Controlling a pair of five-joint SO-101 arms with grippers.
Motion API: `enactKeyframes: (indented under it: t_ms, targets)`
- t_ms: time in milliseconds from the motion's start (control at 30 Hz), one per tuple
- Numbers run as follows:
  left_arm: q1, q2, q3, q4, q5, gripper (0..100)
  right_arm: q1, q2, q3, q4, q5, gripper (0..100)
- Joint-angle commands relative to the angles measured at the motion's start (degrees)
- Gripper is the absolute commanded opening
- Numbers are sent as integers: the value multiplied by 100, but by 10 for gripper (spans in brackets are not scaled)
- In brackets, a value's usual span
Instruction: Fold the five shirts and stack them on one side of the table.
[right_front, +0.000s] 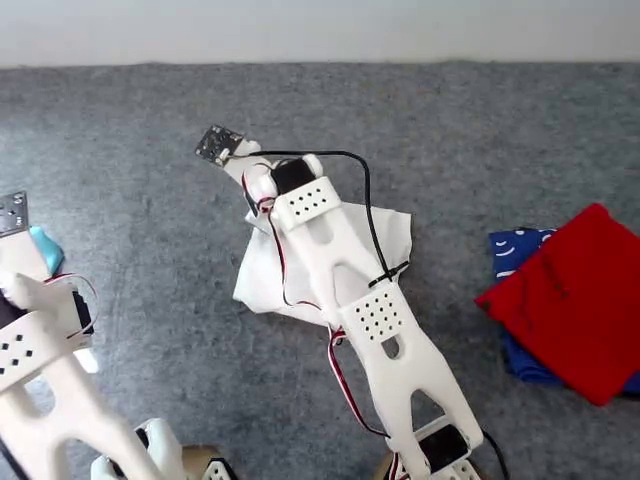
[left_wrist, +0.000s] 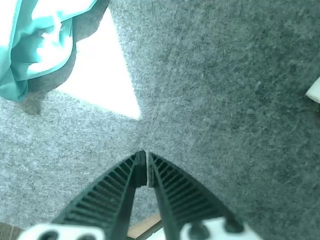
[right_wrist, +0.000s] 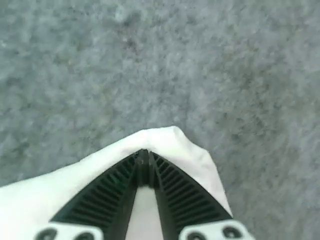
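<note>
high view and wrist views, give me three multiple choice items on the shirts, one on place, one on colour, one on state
1. Where does the red shirt lie?
A) on the floor
B) on the blue shirt
C) in a basket

2. What colour is the shirt nearest the left pincer?
A) teal
B) yellow
C) black

3. What state is the right pincer in?
A) wide open
B) shut on the red shirt
C) shut on the white shirt

Answers:
1 B, blue cloth shows from under the red one in the high view.
2 A, the teal shirt lies beyond its tips in the left wrist view.
3 C, its jaws meet with white cloth bunched at the tips.
</note>
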Motion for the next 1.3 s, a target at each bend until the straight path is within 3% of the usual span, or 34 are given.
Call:
enactKeyframes:
  t_ms: [0,267,367,500,633,967,1267]
  targets:
    - [0,-123,-13,62,-53,14,198,-101,-273,-242,35,9]
    - [-18,-123,-13,62,-53,14,189,-796,-1802,1675,-765,12]
    - [-18,-123,-13,62,-53,14,330,-1015,-1732,2352,-853,13]
    - [-9,-123,-13,62,-53,14,945,-1235,-1336,2387,-1204,23]
    - [0,-123,-13,53,-53,14,1481,-1719,-624,2387,-1591,98]
    - [0,-114,198,18,-53,14,1701,-3600,2514,2352,-2330,143]
    - [0,-114,207,18,-53,14,2255,-3626,2708,2352,-2426,143]
